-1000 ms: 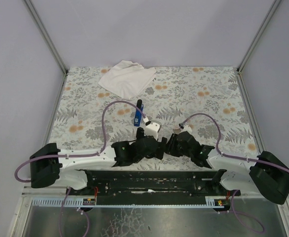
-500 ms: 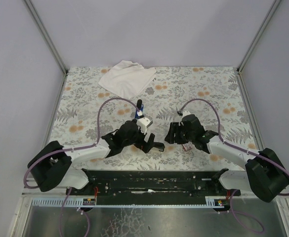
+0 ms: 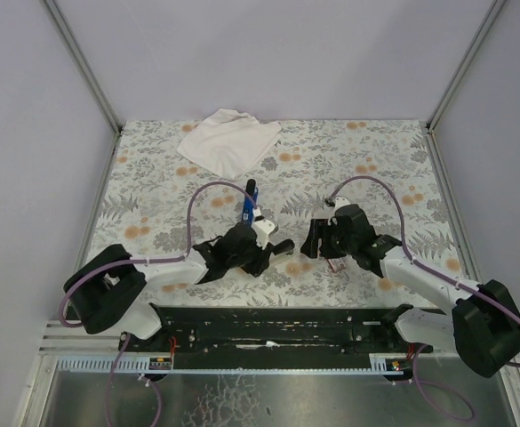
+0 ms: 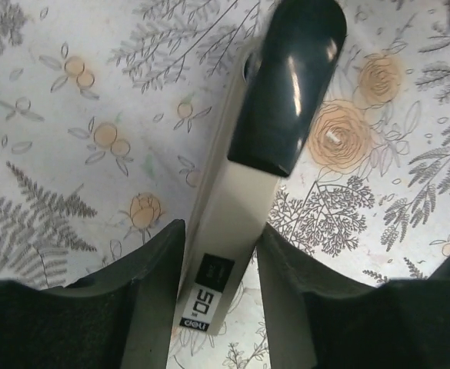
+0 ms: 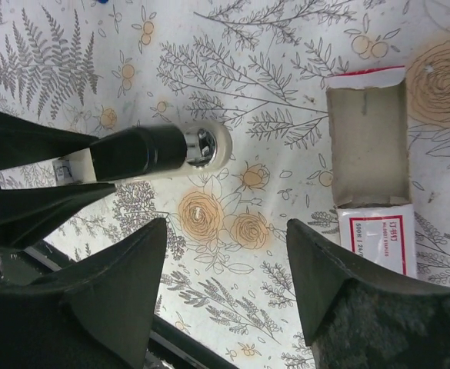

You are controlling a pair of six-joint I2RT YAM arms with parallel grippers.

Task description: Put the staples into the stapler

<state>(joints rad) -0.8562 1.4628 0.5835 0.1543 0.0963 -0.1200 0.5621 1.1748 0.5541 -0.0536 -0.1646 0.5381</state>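
Observation:
A stapler (image 4: 248, 177) with a cream body and a black top lies on the flowered table cover. My left gripper (image 4: 221, 227) is closing on its rear end, one finger on each side. In the top view the stapler (image 3: 284, 245) sticks out to the right of my left gripper (image 3: 271, 252). The right wrist view shows the stapler's (image 5: 151, 154) front end pointing at the staple box (image 5: 372, 184). The box lies with its tray pulled out, red-and-white label nearest me. The staples themselves are out of view. My right gripper (image 5: 226, 227) hangs open over bare cover between stapler and box.
A blue stapler (image 3: 249, 203) lies just beyond my left gripper. A crumpled white cloth (image 3: 228, 140) sits at the back left. The black rail (image 3: 277, 325) that carries the arm bases runs along the near edge.
My left gripper is closing on the stapler's rear end. My right gripper has opened wider and drawn off to the right. My right arm has reached further out over the table.

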